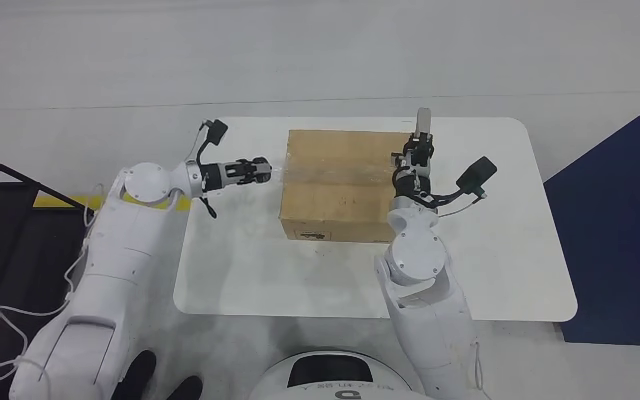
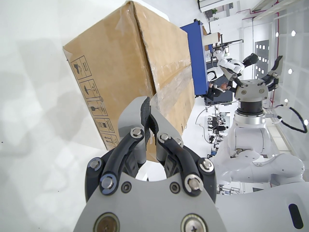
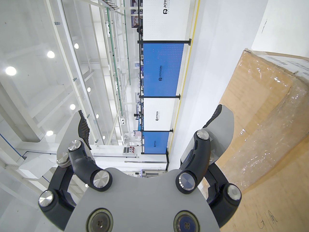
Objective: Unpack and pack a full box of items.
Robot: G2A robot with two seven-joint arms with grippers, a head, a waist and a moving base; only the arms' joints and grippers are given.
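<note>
Closed cardboard box (image 1: pixel 330 215) on white table (image 1: pixel 500 270), near far edge, about centre. Tape (image 1: pixel 330 182) strip runs across the box top. Left gripper (image 1: pixel 266 169) at box's left side by the tape end, arm reaching in over table's left edge. Right gripper (image 1: pixel 423 130) over box's far right corner, pointing toward far edge

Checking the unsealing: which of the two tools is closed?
The left tool, at the box's side: its fingers are pinched together on a strip of clear tape, while the right tool above the box stands open.
</note>
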